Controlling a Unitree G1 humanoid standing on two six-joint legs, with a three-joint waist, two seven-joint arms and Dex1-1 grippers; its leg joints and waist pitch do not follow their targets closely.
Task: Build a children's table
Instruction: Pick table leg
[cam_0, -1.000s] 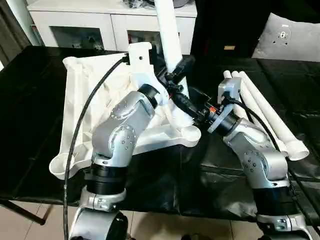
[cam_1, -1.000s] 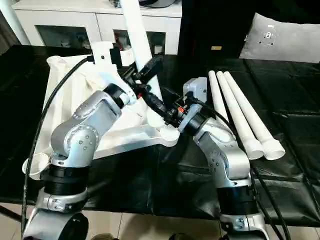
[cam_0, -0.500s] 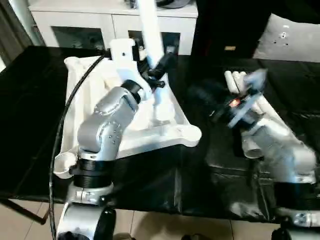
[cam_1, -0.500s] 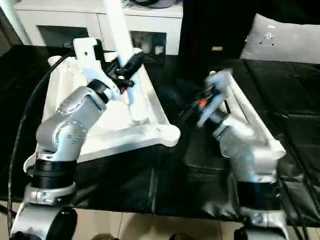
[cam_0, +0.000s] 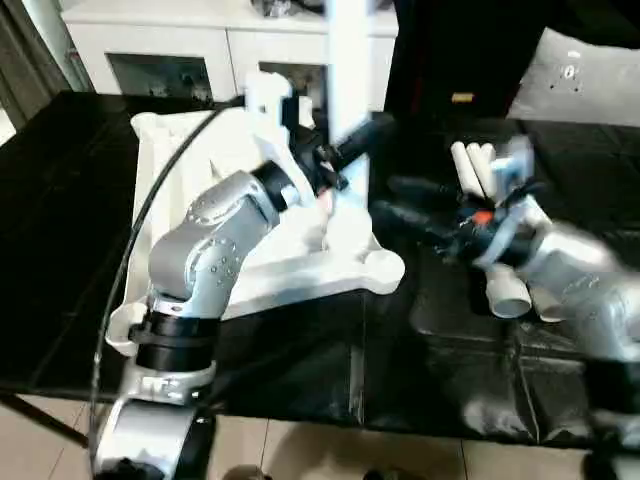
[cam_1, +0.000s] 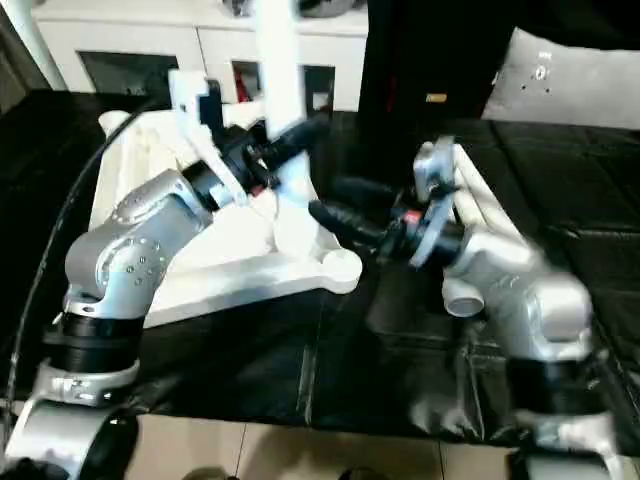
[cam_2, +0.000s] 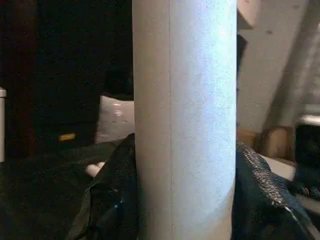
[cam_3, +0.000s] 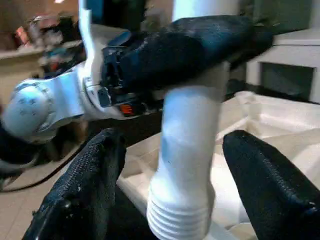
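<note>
The children's table top (cam_0: 180, 170) lies upside down on the black table, ribbed side up, with a round socket (cam_0: 385, 265) at its near right corner. One white leg (cam_0: 348, 60) stands nearly upright over the top's right part, and my left gripper (cam_0: 347, 152) is shut on it. The left wrist view has the leg (cam_2: 184, 120) tight between both fingers (cam_2: 112, 205). My right gripper (cam_0: 385, 198) is open just right of the leg's lower end. In the right wrist view its fingers (cam_3: 85, 190) straddle the leg's threaded end (cam_3: 180, 217) without touching it.
Loose white legs (cam_0: 508, 290) lie side by side on the table's right half, under my right forearm. A white cabinet (cam_0: 180, 40) stands behind the table, and a grey cushion (cam_0: 590, 75) lies at the back right. The table's front edge (cam_0: 350, 415) runs near my body.
My right gripper opened wider, swung out to the right and came back towards the leg. The left gripper kept its hold and the leg now stands more upright. The head view has shifted.
</note>
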